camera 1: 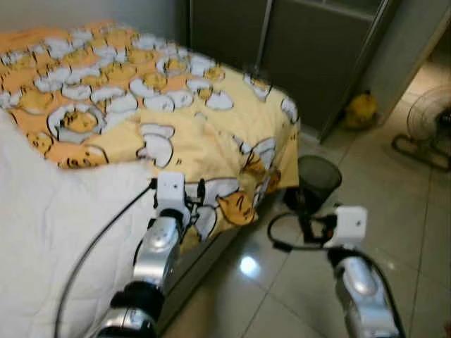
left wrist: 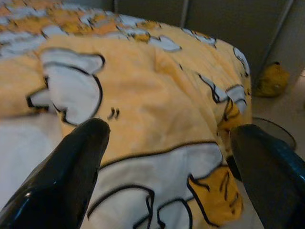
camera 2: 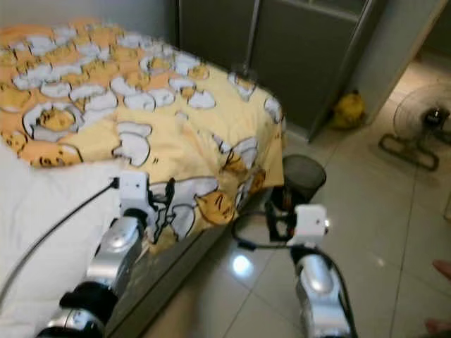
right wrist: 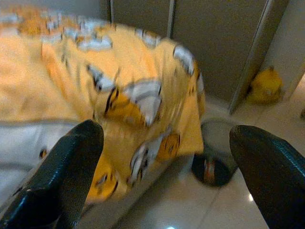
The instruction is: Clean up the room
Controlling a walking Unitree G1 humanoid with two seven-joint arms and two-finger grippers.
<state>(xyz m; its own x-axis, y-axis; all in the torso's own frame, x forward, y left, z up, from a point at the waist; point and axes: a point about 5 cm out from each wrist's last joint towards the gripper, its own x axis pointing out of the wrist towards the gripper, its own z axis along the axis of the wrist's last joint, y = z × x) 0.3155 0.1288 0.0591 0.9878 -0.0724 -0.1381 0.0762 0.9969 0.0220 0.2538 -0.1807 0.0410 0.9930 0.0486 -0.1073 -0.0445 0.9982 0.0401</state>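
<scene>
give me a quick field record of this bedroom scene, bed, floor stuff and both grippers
bed: yellow cartoon-print blanket spread over a white sheet, one corner hanging over the bed's edge
floor: glossy tiles
bin: dark mesh waste bin beside the bed's corner
other items: yellow object by the closet doors; fan at the far right
left gripper: fingers open, over the blanket's hanging corner
right gripper: fingers open, above the floor, pointing toward the bin
</scene>
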